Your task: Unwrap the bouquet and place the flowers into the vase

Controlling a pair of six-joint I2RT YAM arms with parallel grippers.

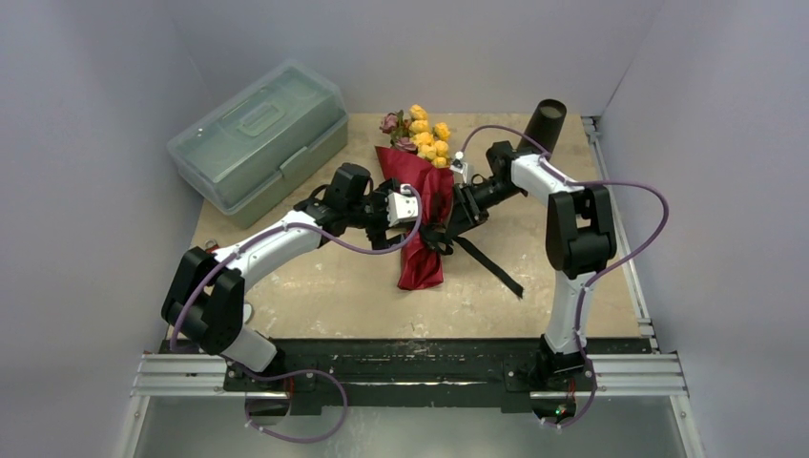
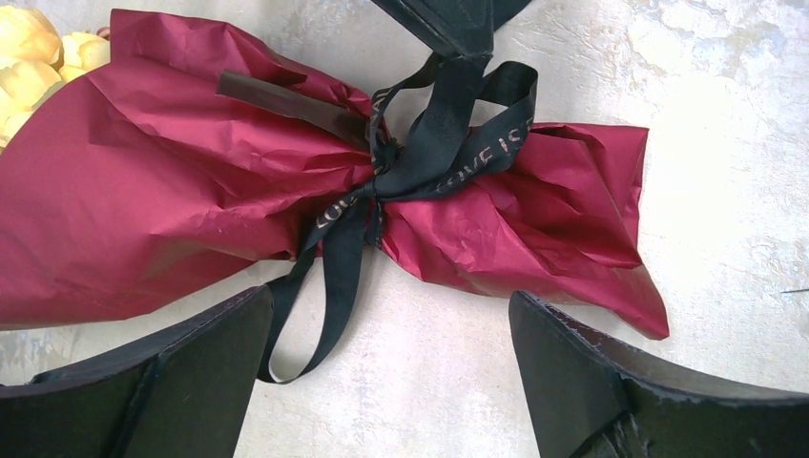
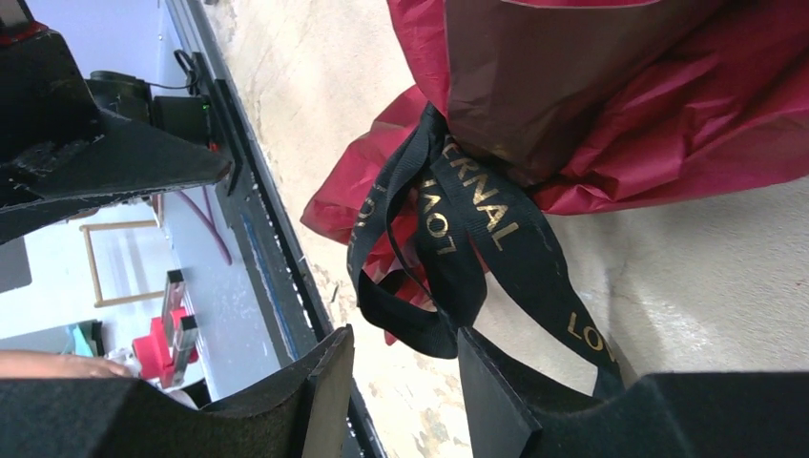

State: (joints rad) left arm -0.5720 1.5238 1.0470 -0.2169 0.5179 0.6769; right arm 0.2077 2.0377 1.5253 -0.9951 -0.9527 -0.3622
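The bouquet (image 1: 420,215) lies on the table in red paper (image 2: 172,172), tied at its neck with a black ribbon (image 2: 420,153). Its yellow and pink flowers (image 1: 423,134) point to the back. The black vase (image 1: 546,124) stands upright at the back right. My left gripper (image 2: 389,296) hangs open and wide at the bouquet's neck, with nothing held between its fingers (image 2: 200,372). A ribbon loop (image 2: 315,334) lies by its left finger. My right gripper (image 3: 405,332) is half narrowed but open, a ribbon loop (image 3: 420,329) at its fingertips, not pinched.
A translucent green-grey lidded box (image 1: 258,143) sits at the back left. A long ribbon tail (image 1: 491,267) trails across the table toward the front right. Grey walls close in the table (image 1: 324,286) on three sides. The rail (image 1: 410,372) runs along the near edge.
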